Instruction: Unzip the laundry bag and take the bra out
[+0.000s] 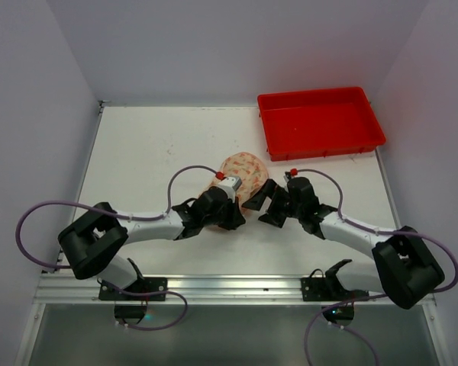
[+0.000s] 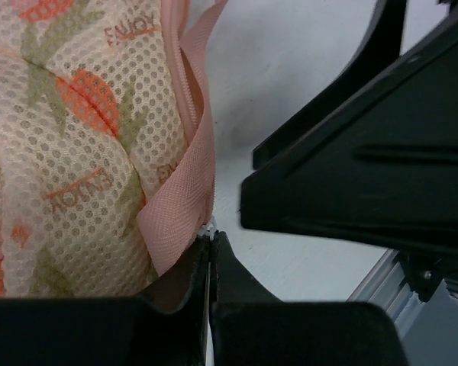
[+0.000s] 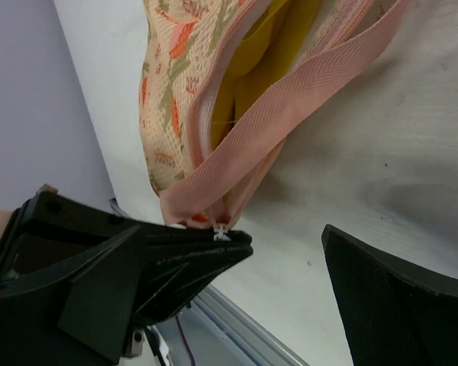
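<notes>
The laundry bag (image 1: pixel 243 171) lies mid-tabletop (image 1: pixel 153 152), its zip partly undone and gaping on yellow fabric (image 3: pixel 263 69) inside. The left hand (image 2: pixel 211 255) is clamped tight on the pink zip edging (image 2: pixel 185 198) at the bag's near end. The right hand (image 1: pixel 261 209) stands spread wide just beside it, holding nothing.

surface: white table (image 1: pixel 137 152); on it: floral laundry bag (image 1: pixel 244 169) mid-table; red tray (image 1: pixel 320 122) far right corner
</notes>
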